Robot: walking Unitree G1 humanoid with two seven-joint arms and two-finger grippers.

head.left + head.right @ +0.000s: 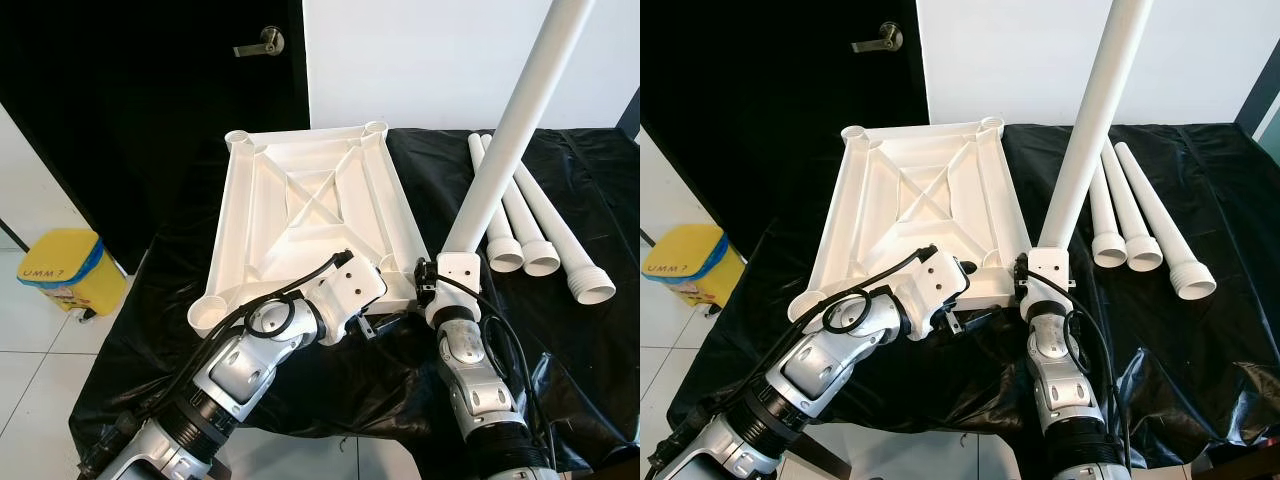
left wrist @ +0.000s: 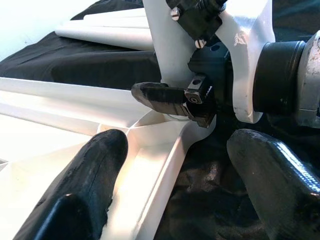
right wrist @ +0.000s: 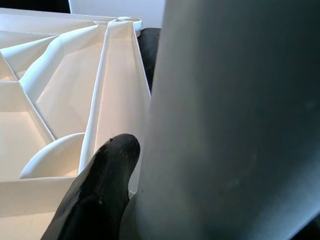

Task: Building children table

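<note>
The right end effector (image 1: 1025,283) grasps a long white plastic leg tube (image 1: 1085,130) upright over the near-right corner socket of the upturned white ribbed tabletop (image 1: 910,200) on the black-draped desk (image 1: 1200,340), the released left end effector (image 1: 385,325) steadying nearby; seating it calls for downward pressing

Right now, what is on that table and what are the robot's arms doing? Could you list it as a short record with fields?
Surface: black cloth over a table
Tabletop: white tabletop lying underside up, with corner sockets
Held leg: white leg standing nearly upright at the near right corner
Right end effector: shut on the held leg's lower end
Left end effector: open, fingers either side of the tabletop's near right corner
Spare legs: three spare legs lying side by side right of the tabletop
Floor: yellow bin at left
Behind: black door
</note>
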